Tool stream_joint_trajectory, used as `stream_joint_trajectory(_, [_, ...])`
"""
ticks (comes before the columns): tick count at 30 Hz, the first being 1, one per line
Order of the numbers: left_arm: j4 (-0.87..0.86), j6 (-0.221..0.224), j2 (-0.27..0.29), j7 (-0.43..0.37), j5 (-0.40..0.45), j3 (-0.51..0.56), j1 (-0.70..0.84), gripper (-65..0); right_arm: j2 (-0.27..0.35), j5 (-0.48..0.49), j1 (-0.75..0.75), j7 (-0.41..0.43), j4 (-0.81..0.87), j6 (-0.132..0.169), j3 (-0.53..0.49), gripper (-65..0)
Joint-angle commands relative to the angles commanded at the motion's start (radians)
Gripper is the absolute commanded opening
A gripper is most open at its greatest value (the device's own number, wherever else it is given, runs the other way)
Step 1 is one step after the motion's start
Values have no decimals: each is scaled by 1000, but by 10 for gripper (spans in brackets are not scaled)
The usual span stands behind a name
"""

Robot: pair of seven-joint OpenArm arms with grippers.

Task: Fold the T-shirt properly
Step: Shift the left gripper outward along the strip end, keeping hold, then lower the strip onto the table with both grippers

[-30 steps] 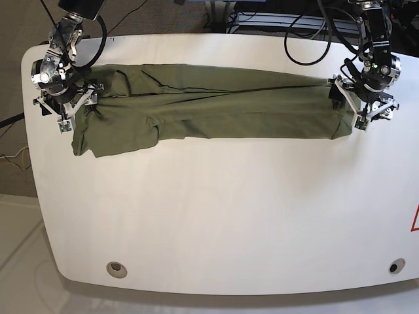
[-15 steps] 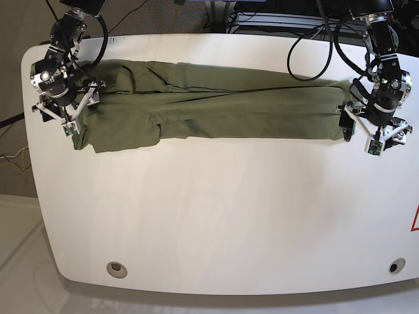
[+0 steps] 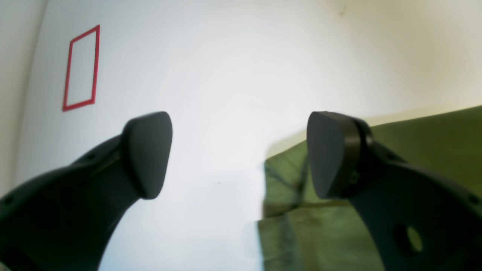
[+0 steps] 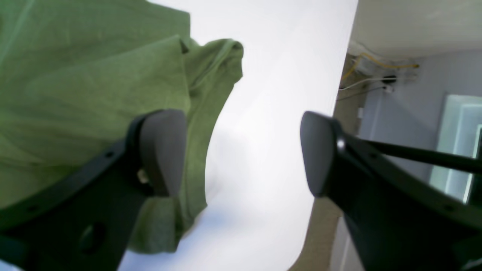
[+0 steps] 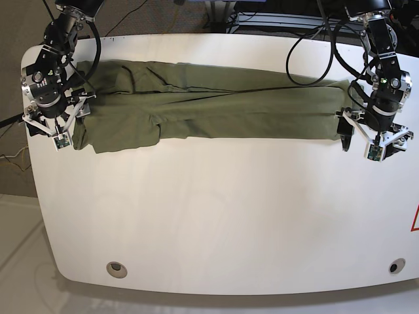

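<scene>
A T-shirt lay folded into a long band across the table's far side, both the left end effector and right end effector gaping empty at its ends, apparently between folds, with fresh grips likely needed next.

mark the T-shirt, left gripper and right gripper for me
T-shirt [image 5: 216, 108], base view, middle of the folded green band.
left gripper [image 3: 241, 154], left wrist view, gap midway between the open fingertips.
right gripper [image 4: 241, 150], right wrist view, gap midway between the open fingertips.
</scene>
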Motion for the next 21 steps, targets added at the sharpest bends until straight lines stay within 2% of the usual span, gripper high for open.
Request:
stream_joint_trajectory(3, [11,0,38,25,0,8,6,-247,-32,0,-5,0,0,0,-2,-325])
stream_joint_trajectory(6, [14,0,66,34,0,12,11,-394,-52,0,-5,0,2,0,0,-445])
stream_joint_trajectory(8, [14,0,89,35,0,17,20,-558,-63,0,-5,0,2,0,0,-564])
stream_joint_trajectory(9, [14,0,94,35,0,18,26,-618,-66,0,-5,0,2,0,0,-607])
stream_joint_trajectory(10, [14,0,101,35,0,18,32,-650,-74,0,-5,0,2,0,0,-650])
stream_joint_trajectory(18, [8,0,103,38,2,60,43,-650,-109,-8,-8,0,-2,0,-44,-650])
stream_joint_trajectory(21, [6,0,103,78,2,80,43,-650,-110,-8,-20,0,-3,0,-92,-650])
